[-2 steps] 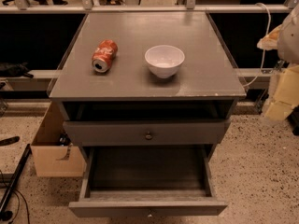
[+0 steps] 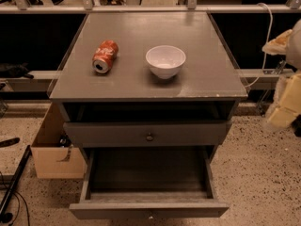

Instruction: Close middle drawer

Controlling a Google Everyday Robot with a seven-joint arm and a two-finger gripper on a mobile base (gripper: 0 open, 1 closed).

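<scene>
The grey cabinet (image 2: pixel 141 86) stands in the middle of the view. The middle drawer (image 2: pixel 149 209) is pulled far out toward me. Its shallow box is empty, and its small dark knob sits at the bottom edge of the view. Above it, the uppermost drawer (image 2: pixel 188 134) with the round knob (image 2: pixel 149 137) stands slightly out, with a dark gap under the cabinet top. The lowest drawer is hidden below. My gripper (image 2: pixel 283 113) is at the right edge, beside the cabinet and higher than the uppermost drawer, apart from both drawers.
A red soda can (image 2: pixel 105 56) lies on its side on the cabinet top, next to a white bowl (image 2: pixel 165 61). A cardboard box (image 2: pixel 52 150) stands on the speckled floor left of the cabinet. A rail and a white cable (image 2: pixel 268 36) run behind.
</scene>
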